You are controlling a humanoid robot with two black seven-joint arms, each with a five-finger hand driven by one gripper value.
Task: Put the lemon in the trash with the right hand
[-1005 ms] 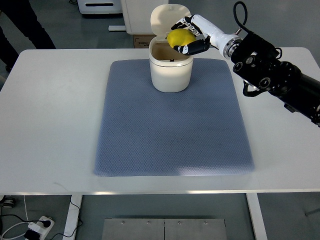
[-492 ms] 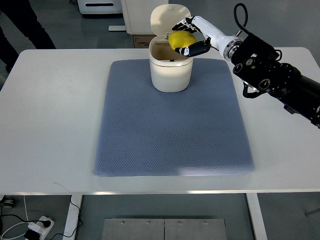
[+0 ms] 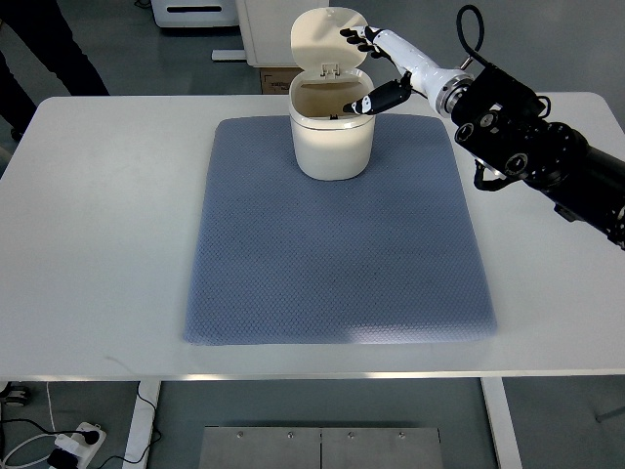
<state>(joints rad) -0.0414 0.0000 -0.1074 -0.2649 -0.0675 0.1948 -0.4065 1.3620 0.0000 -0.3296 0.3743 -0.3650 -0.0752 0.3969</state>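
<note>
Yellow has gone from the right hand (image 3: 376,68): its fingers, closed round the lemon a moment ago, now spread empty over the bin (image 3: 331,132) at upper centre. No lemon shows; presumably it dropped inside, so the task looks done.

I see a smooth, slightly glossy cream plastic bin (image 3: 332,132) with its lid (image 3: 327,37) up, standing on a matt blue-grey mat (image 3: 337,244) of woven, dimpled cloth. The white table (image 3: 98,244) looks smooth and matt. My right hand (image 3: 376,68) is glossy white-and-black plastic.
</note>
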